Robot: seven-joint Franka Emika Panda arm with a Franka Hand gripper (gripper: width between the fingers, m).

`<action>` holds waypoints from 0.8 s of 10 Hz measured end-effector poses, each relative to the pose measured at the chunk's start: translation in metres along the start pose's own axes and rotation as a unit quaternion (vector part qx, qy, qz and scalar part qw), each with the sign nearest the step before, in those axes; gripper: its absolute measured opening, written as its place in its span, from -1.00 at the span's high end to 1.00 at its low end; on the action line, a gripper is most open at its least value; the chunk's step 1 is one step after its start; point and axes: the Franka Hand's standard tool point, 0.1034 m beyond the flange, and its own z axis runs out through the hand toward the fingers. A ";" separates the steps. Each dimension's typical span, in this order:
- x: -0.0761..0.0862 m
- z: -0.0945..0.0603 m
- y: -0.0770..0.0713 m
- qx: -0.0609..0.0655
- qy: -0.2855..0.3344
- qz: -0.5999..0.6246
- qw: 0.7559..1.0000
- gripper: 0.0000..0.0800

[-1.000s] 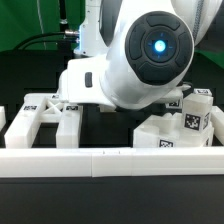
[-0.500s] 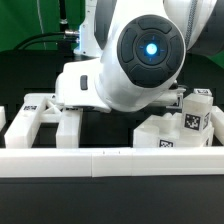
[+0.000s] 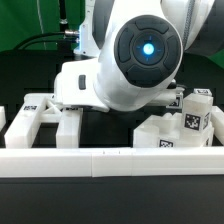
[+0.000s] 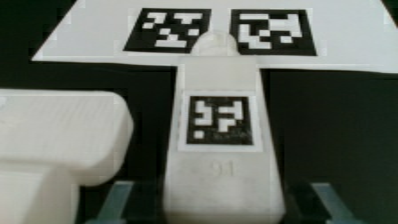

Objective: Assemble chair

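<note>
Wrist view: one chair post (image 4: 219, 120), long and white with a single tag on its upper face, lies on the black table (image 4: 338, 120). It runs lengthwise away from my gripper (image 4: 217, 198). Its far end reaches the near edge of the marker board (image 4: 89, 40), where two tags show. I cannot tell whether it rests on the board or only meets it. A rounded white block (image 4: 54, 130) sits just beside the post, with a dark strip between them.

My fingers (image 4: 121, 200) stand one on each side of the post's near end. They have closed on it, so the post is clamped.

Exterior view: my arm (image 3: 140, 60) fills the middle, bent low over the table, with a round joint and its blue light facing the camera. It hides the gripper and the post.

Only this view shows the long low rail (image 3: 110, 160) across the front. Behind it are a tagged frame piece (image 3: 35, 115) at the exterior view's left and tagged blocks (image 3: 190, 120) at its right.
</note>
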 end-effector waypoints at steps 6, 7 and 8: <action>-0.022 -0.071 0.009 -0.022 0.026 -0.010 0.999 0.29; -0.023 -0.069 0.010 -0.021 0.023 -0.010 0.999 0.29; -0.020 -0.069 0.010 -0.020 0.029 -0.009 0.999 0.29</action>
